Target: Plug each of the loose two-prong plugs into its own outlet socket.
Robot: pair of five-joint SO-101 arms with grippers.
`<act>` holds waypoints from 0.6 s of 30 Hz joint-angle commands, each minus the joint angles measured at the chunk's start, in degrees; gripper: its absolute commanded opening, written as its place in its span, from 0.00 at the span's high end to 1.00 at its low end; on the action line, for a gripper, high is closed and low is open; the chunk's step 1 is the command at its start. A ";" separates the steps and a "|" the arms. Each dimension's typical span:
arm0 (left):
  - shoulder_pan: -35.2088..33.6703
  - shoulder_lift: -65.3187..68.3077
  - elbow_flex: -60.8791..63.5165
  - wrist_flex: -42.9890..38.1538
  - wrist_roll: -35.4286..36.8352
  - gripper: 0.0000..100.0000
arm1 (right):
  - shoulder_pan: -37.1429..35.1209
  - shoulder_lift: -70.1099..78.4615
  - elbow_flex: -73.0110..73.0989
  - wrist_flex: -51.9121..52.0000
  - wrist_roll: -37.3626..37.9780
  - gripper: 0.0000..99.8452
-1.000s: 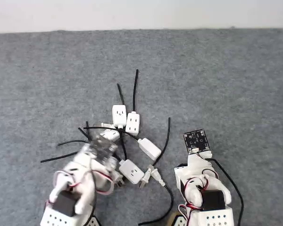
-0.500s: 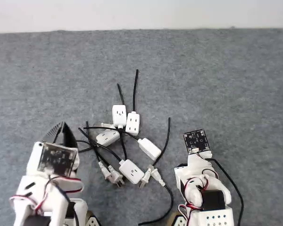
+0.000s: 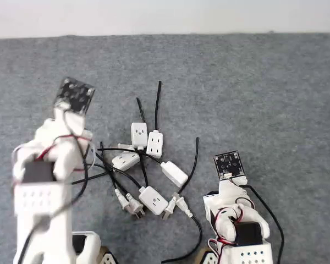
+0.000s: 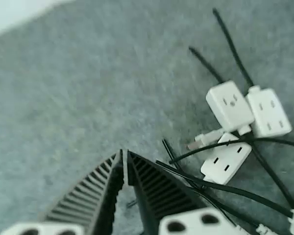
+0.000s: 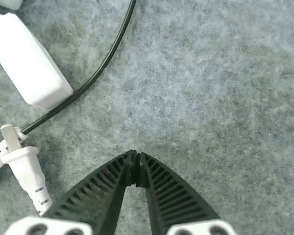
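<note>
No plug is seen seated yet: the loose two-prong plugs (image 5: pixel 22 164) and outlet sockets (image 3: pixel 153 199) lie tangled mid-mat. The left gripper (image 4: pixel 124 155) and right gripper (image 5: pixel 136 156) are closed on nothing.

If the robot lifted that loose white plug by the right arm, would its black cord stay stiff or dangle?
Likely dangle: the cord curves loosely over the carpet. The plug looks small, probably light; its smooth plastic might slip.

A white socket (image 5: pixel 29 63) is cut off by the view's edge.
</note>
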 commanded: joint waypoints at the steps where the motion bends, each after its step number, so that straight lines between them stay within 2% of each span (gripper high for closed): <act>1: 0.44 12.22 4.44 -12.04 7.30 0.98 | 0.57 -0.57 0.88 0.31 -0.70 0.99; 3: 0.44 15.65 7.08 -16.44 12.75 0.98 | 0.57 -0.57 0.88 0.31 -0.70 0.99; 5: 0.44 17.85 8.04 -18.29 15.21 0.98 | 0.57 -0.57 0.88 0.31 -0.70 0.99; 13: 0.53 18.64 10.86 -18.81 15.21 0.98 | 0.57 -0.57 0.88 0.31 -0.70 0.99; 18: 0.09 18.64 14.55 -24.53 15.21 0.98 | 0.04 -0.57 0.88 0.31 -0.70 0.99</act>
